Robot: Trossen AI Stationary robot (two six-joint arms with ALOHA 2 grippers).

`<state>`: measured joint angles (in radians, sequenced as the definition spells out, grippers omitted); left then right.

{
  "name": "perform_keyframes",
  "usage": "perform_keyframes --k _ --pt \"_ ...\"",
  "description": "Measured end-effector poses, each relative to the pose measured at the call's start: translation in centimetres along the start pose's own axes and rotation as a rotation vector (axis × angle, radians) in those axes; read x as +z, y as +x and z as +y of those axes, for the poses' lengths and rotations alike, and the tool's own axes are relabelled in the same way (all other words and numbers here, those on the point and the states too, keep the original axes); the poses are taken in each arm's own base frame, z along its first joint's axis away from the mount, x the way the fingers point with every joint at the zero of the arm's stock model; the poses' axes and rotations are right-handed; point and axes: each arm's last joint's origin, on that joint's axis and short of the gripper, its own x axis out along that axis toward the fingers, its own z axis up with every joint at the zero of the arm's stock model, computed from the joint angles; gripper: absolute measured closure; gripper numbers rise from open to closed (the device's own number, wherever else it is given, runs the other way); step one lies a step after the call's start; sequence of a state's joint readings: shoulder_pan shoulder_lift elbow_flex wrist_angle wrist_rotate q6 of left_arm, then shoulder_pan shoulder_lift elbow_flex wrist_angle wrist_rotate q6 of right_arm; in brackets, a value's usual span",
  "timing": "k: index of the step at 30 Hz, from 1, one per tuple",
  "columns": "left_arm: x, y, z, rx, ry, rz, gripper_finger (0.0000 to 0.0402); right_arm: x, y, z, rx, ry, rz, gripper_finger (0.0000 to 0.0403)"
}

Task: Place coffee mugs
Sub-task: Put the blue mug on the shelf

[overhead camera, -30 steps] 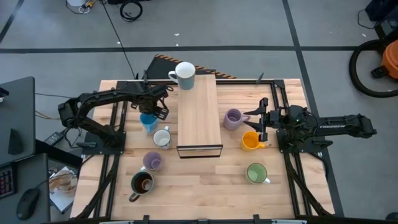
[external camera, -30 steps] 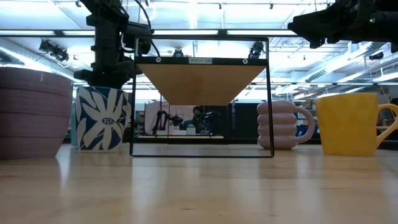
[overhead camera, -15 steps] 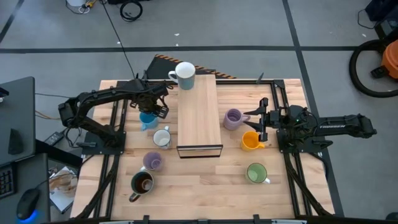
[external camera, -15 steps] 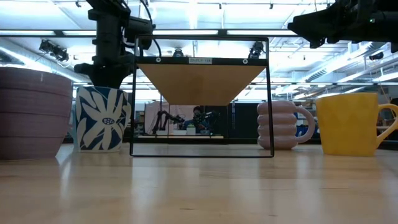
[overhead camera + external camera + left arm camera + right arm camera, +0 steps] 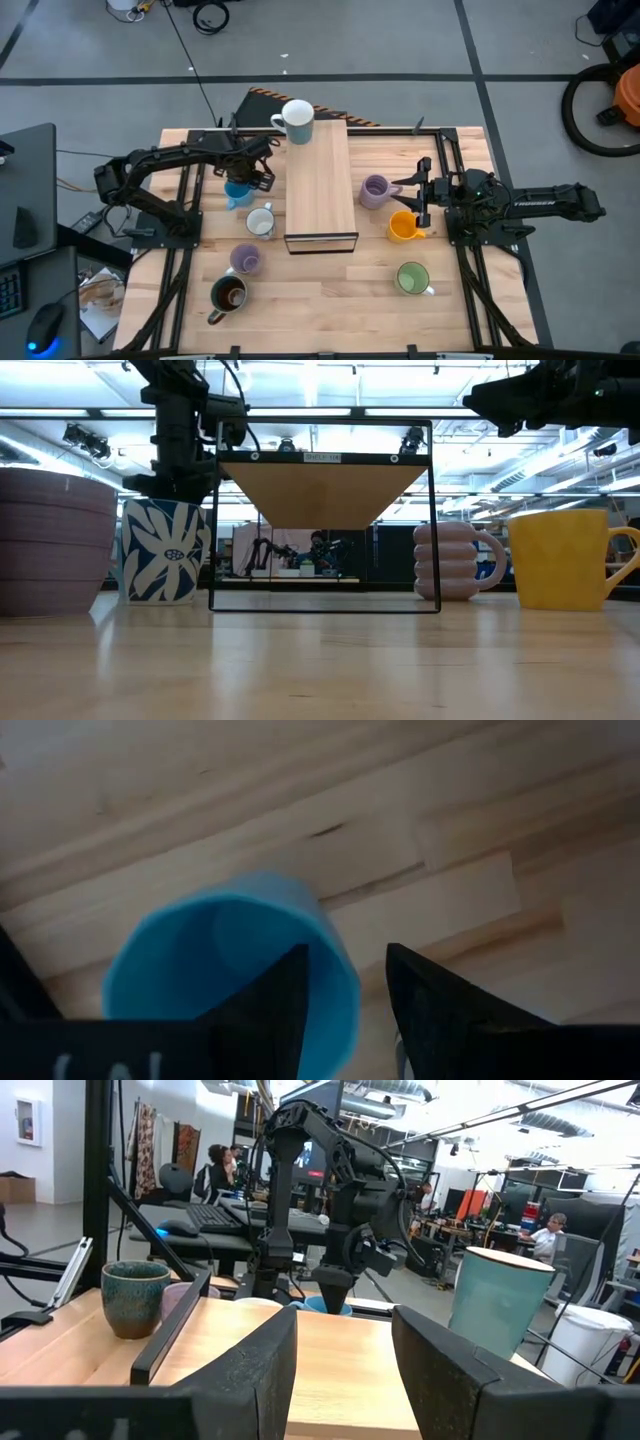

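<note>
Mugs scattered over the wooden table [image 5: 330, 290], around a raised wooden shelf [image 5: 320, 185] on a thin black frame. Left gripper [image 5: 250, 176] down over the blue mug [image 5: 238, 192], which stands on the tabletop just left of the shelf. Fingers [image 5: 430, 1010] astride that mug's rim in the left wrist view, one inside the blue cup [image 5: 230, 970] and one outside, narrowly parted; grip on the wall not certain. Same mug mostly hidden in the low view behind a blue and white flower-patterned mug [image 5: 160, 550], bottom flat on the table, the dark arm coming down from above. Right gripper [image 5: 420, 195] parked right of the shelf, beside the orange mug [image 5: 402, 227] and the lilac mug [image 5: 374, 190]; fingers [image 5: 440, 1370] spread apart, nothing between them. Teal mug [image 5: 296, 120] with a white inside standing on the shelf's far end. A white mug [image 5: 260, 221] just in front of the blue one, a second lilac mug [image 5: 246, 260] nearer still, then the dark olive mug [image 5: 227, 294] with brown inside. Green mug [image 5: 412, 278] on the right, near the front edge.
</note>
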<state>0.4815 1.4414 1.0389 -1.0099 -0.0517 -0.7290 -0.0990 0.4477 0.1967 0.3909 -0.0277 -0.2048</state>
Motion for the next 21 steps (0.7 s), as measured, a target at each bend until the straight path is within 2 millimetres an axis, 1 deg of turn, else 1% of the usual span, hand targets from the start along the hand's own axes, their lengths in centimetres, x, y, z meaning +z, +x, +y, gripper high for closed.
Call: perform_keyframes --k 4,10,15,18,21 --pt "0.1 0.4 0.0 0.023 0.0 0.009 0.026 0.0 0.0 0.0 0.0 0.0 0.0 0.0231" --pt "0.4 2.2 -0.5 0.073 0.036 0.062 0.026 0.0 0.0 0.0 0.0 0.0 0.0 0.0231" --pt "0.6 3.1 -0.6 0.095 0.087 0.089 0.0264 0.0 0.0 0.0 0.001 0.0 0.0 0.0231" --pt "0.8 3.3 -0.5 0.099 0.116 0.095 0.0288 0.0 0.0 0.0 0.0 0.0 0.0 0.0231" --pt "0.7 3.3 -0.4 0.101 0.154 0.101 0.0334 0.0 0.0 0.0 0.0 0.0 0.0 0.0231"
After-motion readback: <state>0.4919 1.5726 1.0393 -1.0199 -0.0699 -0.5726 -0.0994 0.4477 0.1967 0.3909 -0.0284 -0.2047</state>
